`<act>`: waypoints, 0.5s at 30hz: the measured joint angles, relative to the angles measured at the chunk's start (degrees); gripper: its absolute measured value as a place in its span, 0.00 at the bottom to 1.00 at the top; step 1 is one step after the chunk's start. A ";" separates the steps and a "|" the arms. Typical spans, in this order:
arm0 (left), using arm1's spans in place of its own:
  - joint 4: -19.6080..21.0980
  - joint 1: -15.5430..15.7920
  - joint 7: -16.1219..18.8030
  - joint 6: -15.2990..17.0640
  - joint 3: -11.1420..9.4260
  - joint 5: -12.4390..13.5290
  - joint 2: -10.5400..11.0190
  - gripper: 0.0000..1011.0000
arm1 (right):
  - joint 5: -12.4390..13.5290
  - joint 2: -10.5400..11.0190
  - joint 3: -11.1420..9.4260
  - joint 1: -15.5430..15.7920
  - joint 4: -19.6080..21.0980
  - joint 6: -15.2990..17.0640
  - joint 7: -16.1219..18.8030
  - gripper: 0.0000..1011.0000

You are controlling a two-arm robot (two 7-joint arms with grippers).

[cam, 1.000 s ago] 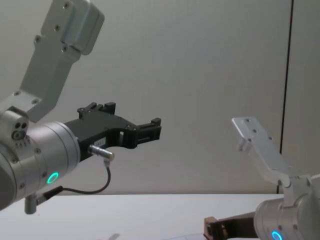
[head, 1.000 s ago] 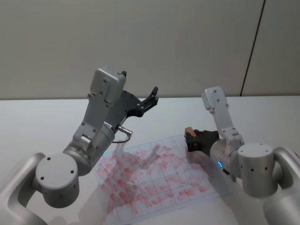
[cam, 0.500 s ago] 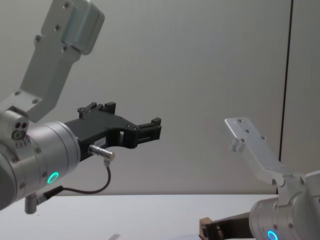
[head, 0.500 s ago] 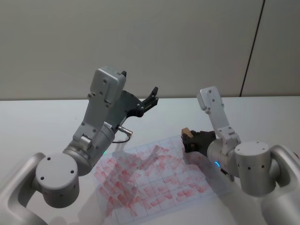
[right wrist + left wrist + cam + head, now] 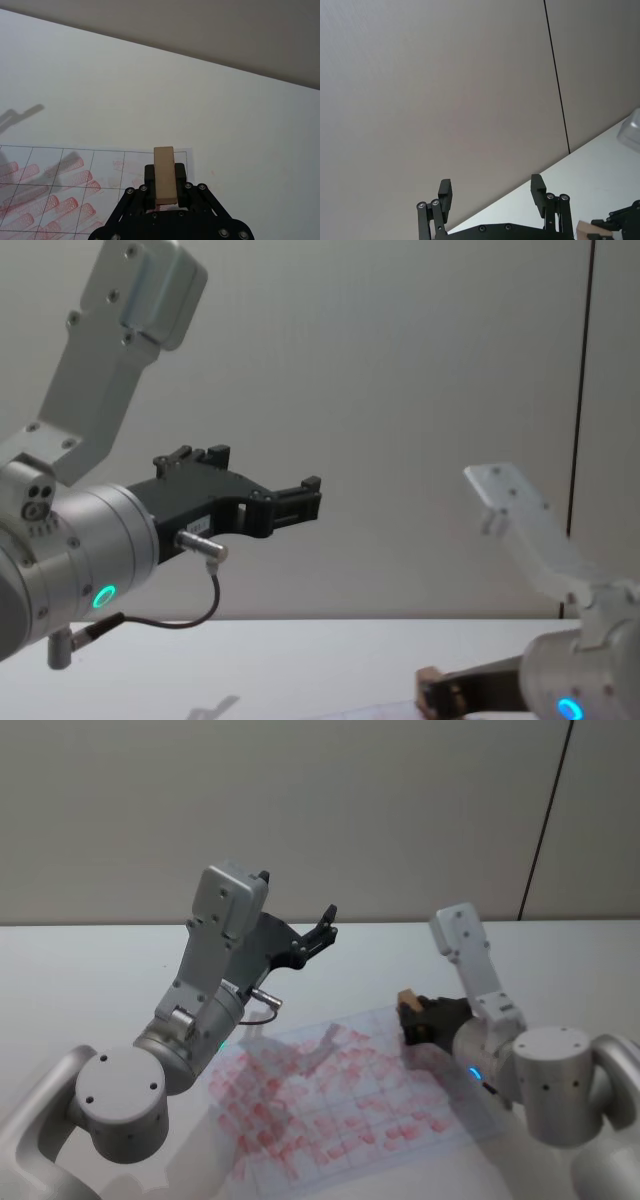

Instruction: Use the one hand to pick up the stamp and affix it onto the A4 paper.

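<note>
Half a sec ago the right gripper [image 5: 413, 1018] sat a touch further toward the robot's left. Now it's swung back right, approx where it was a full sec ago. Height looks unchanged in head and chest views, but this is the start of a lift, not just a small sideways shuffle. Its fingers are clamped on the stamp [image 5: 164, 175], one each side, w/ the block standing roughly upright and its top poking clear above them. The stamp is over the far right corner of the A4 paper [image 5: 340, 1110], by the sheet's far edge in the right wrist view. Can't tell if its base still touches the sheet, since the fingers hide the lower end. The sheet lies flat on the surface [image 5: 90, 980] and is already crowded w/ red prints [image 5: 300, 1120] (the corner cells by the stamp look fainter). So pickup is done. My read: the arm has pressed the stamp down on the sheet and is now starting to lift it off. The left gripper [image 5: 325, 925] hasn't budged: raised well above the surface, fingers spread wide, holding nothing.
</note>
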State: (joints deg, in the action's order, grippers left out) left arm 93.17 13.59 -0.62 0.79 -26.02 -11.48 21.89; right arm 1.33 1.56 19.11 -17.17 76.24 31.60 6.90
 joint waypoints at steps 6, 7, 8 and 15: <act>0.00 0.00 0.00 0.00 0.00 0.00 0.00 0.99 | 0.60 1.66 -1.27 2.23 5.32 -1.35 -2.15 0.21; 0.00 0.00 0.00 0.00 0.00 0.00 0.00 0.99 | 0.60 1.66 -1.27 2.23 5.32 -1.35 -2.15 0.21; 0.00 0.00 0.00 0.00 0.00 0.00 0.00 0.99 | 1.06 2.08 -1.70 2.72 6.44 -1.76 -2.80 0.21; 0.00 0.00 0.00 0.00 0.00 0.00 0.00 0.99 | 3.70 4.46 -3.99 5.53 11.50 -3.43 -5.27 0.21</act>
State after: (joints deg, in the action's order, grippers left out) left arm 93.18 13.59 -0.62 0.79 -26.03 -11.48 21.89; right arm 5.03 6.02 15.12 -11.64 87.73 28.17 1.63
